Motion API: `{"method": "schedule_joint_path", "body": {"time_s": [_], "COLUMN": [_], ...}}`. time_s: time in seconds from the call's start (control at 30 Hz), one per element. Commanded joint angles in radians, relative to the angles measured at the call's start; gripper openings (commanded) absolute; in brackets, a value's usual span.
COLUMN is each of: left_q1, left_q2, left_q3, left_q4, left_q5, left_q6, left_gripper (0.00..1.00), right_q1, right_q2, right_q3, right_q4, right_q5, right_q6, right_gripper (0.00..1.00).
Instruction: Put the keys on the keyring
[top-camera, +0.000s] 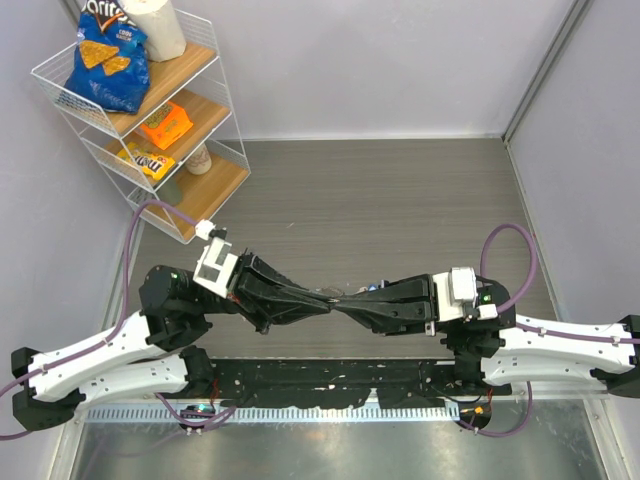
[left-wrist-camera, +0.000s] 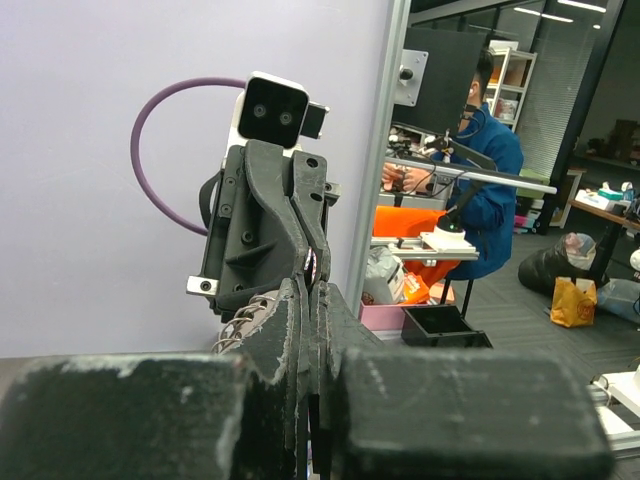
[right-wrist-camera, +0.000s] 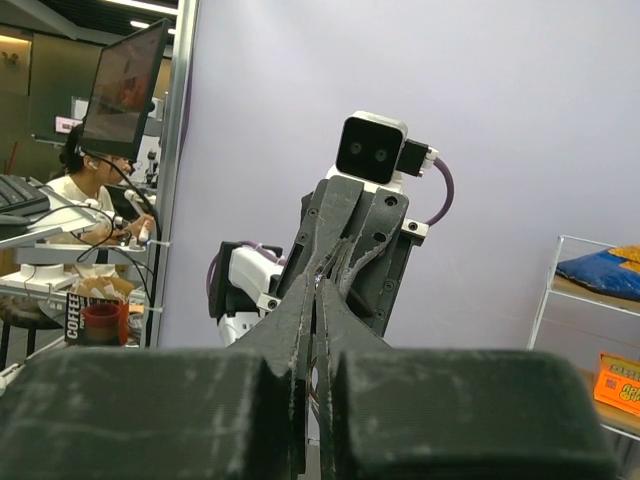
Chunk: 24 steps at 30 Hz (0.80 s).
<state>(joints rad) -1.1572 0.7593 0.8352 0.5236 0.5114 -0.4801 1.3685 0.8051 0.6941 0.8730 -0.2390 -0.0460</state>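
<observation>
My two grippers meet tip to tip above the middle of the table, left gripper (top-camera: 328, 303) and right gripper (top-camera: 350, 303). In the left wrist view my left gripper (left-wrist-camera: 312, 292) is shut, and the coiled wire of the keyring (left-wrist-camera: 243, 318) sticks out on its left side. The right gripper (left-wrist-camera: 309, 262) faces it, shut on a small shiny metal piece, seemingly a key. A speck of blue (top-camera: 372, 286) shows beside the right fingers, perhaps the blue key head. In the right wrist view the right gripper (right-wrist-camera: 320, 285) is shut against the left gripper's tips. The green key is hidden.
A white wire shelf (top-camera: 215, 195) with wooden boards stands at the back left, holding a blue chips bag (top-camera: 105, 60) and snack packs. The dark wood table (top-camera: 380, 190) stretches behind the arms. A metal rail (top-camera: 330, 410) runs along the near edge.
</observation>
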Motion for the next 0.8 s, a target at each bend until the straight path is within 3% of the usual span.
{"method": "schedule_joint_path", "body": {"time_s": [0.0,0.2,0.5,0.77], "left_q1": [-0.001,-0.002,-0.002,-0.002], "left_q2": [0.008,0.000,0.005,0.005], "left_q3": [0.045,0.050,0.051,0.050], "left_q4": [0.026,-0.007,-0.036,-0.042], "left_q5": [0.032,0.019,0.006,-0.011], "left_q6": [0.012,0.024,0.041,0.046], "left_gripper": [0.00,0.00,0.00,0.00], "right_q1": [0.003,0.003,0.003,0.003], "right_q2": [0.002,-0.023,-0.066,-0.070], "right_q3": [0.044,0.047,0.047,0.047], "right_q4": [0.038,-0.005,-0.066,-0.088], "right_q5": [-0.013,-0.011,-0.011,-0.010], "right_q6": [0.034,0.043,0.066,0.075], "right_gripper": [0.05,0.05,0.25,0.32]}}
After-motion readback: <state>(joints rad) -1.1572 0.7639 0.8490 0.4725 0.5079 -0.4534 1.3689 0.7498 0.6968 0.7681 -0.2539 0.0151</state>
